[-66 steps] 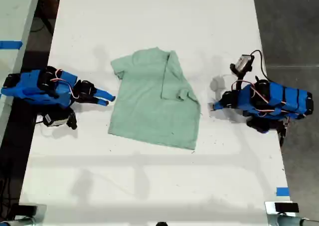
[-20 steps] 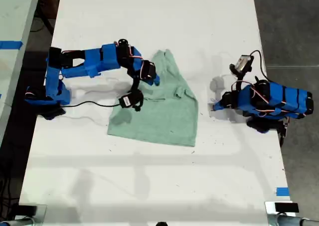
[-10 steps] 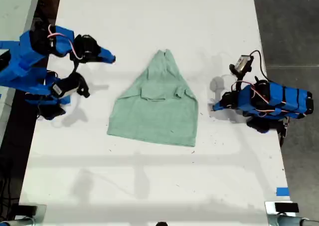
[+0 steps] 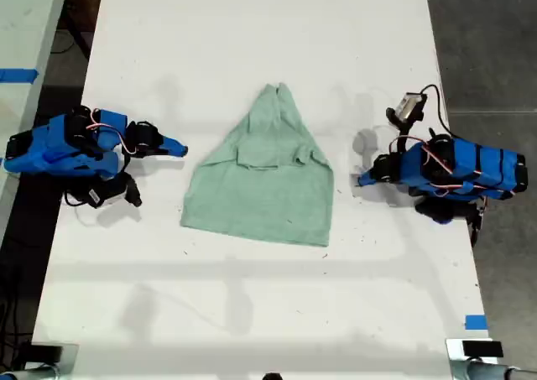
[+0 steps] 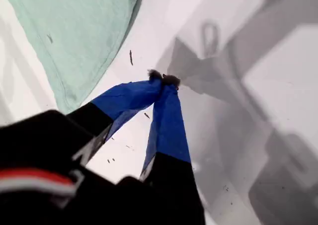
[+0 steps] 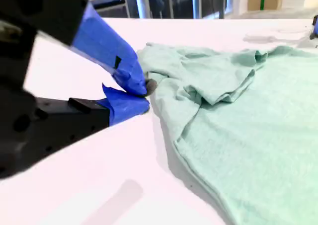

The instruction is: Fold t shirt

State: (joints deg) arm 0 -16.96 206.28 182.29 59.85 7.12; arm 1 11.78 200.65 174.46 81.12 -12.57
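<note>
Fold roughly halfway, we'd say. t shirt flat mid-table, both sleeves tucked in, top narrowed to point. Bottom-up folds left. Our first gripper clenched, empty, off shirt's edge. Our second gripper pinched nearly closed beside shirt, grasping nothing.

White table (blue tape near its edge).

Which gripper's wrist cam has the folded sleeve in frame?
My second gripper, on the exterior view's left: its view shows the folded sleeve of the t shirt. My first gripper sees only a plain hemmed edge.
</note>
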